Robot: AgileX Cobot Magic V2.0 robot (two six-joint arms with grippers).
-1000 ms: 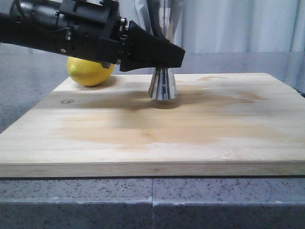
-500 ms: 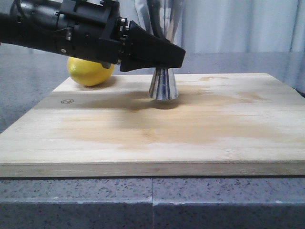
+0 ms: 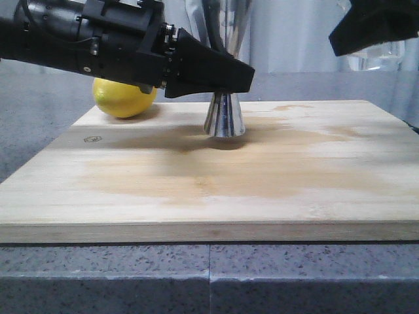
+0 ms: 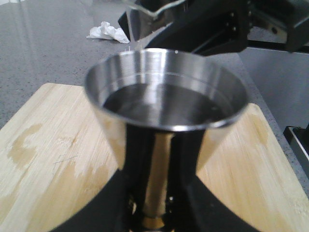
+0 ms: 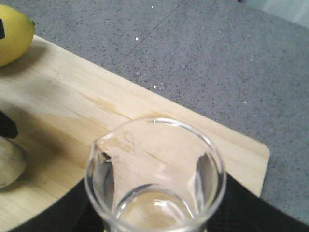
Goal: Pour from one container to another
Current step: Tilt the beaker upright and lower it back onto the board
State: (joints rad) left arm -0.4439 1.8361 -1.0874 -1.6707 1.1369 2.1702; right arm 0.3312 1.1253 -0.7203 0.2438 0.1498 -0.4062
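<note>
I am looking across the grey speckled tabletop (image 3: 209, 275) at the wooden cutting board (image 3: 216, 190) that is lying on it, its surface showing darker damp-looking patches. Past the middle of the board the steel jigger (image 3: 224, 118) is standing upright on its flared base. My left gripper (image 3: 229, 73) is reaching in from the left at the jigger's waist, and in the left wrist view its fingers (image 4: 111, 198) are closing on either side of the narrow gold-banded stem, so it is gripping the jigger (image 4: 166, 96), whose upper cup is holding a shallow layer of liquid. Behind that arm a yellow lemon (image 3: 123, 98) is sitting at the board's far left corner. Up at the right my right gripper (image 3: 376, 29) is hanging above the board, holding the glass beaker (image 5: 155, 179) upright and clear of the jigger, lip toward the lemon (image 5: 13, 34).
</note>
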